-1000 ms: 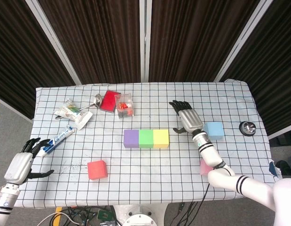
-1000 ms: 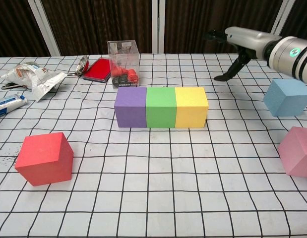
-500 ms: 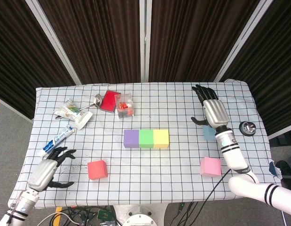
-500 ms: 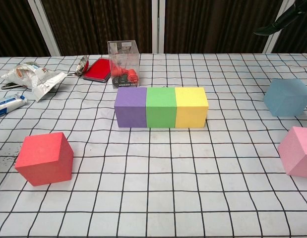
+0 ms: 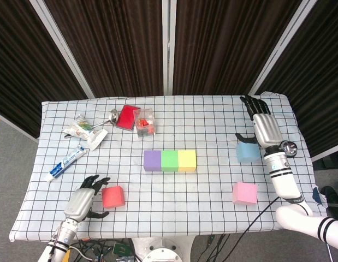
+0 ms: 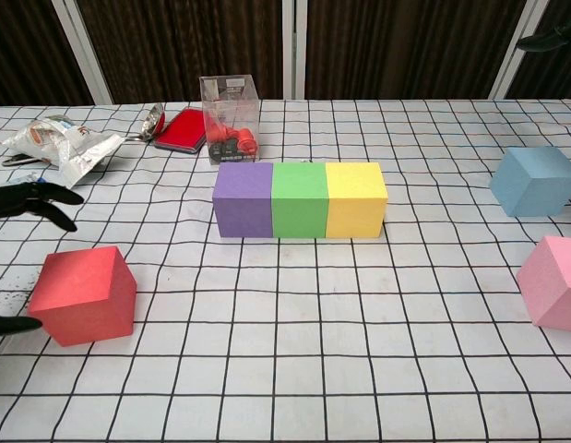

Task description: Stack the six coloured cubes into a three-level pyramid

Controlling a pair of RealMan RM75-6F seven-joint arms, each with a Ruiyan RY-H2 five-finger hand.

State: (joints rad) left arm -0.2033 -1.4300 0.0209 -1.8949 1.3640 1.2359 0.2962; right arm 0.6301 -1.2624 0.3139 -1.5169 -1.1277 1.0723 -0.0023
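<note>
Purple cube (image 5: 152, 160), green cube (image 5: 169, 160), yellow cube (image 5: 187, 160) touching in a row, table centre. Left hand (image 5: 83, 200) released, fingers spread, at 9 o'clock of red cube (image 5: 113, 196). Right hand (image 5: 265, 129) released beside blue cube (image 5: 247, 152); pink cube (image 5: 244, 193) at 6 o'clock of it. No legible writing.

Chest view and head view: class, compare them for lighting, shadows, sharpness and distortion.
Chest view: even, soft light, only faint shadows under the red cube; the cubes are sharp, and the grid lines ripple where the cloth is wrinkled. Head view: equally flat light with no glare on the cloth, everything in focus but small; the table edges narrow toward the top of the picture, a perspective effect.
</note>
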